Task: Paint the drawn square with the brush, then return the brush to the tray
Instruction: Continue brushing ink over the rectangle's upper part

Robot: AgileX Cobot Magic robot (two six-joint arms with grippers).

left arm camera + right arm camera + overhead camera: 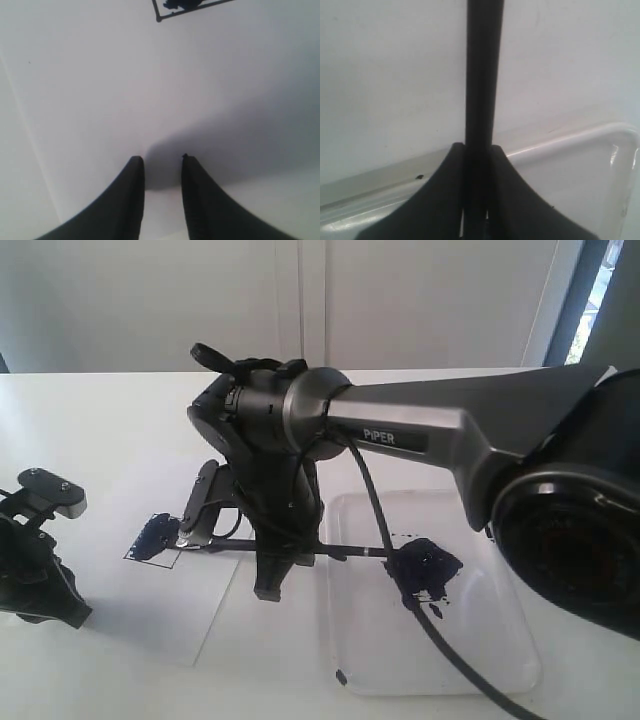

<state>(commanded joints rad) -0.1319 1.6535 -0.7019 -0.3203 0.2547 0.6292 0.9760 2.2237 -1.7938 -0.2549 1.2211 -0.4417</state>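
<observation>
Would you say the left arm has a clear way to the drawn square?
Probably yes: only bare paper lies between the left gripper and the drawn square, though the right gripper's brush sits there.

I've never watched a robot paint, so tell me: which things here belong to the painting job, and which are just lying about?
In the job: brush, drawn square, tray, paint blot, right gripper holding the brush.
Just about: left gripper, open and empty; black cable.
</observation>
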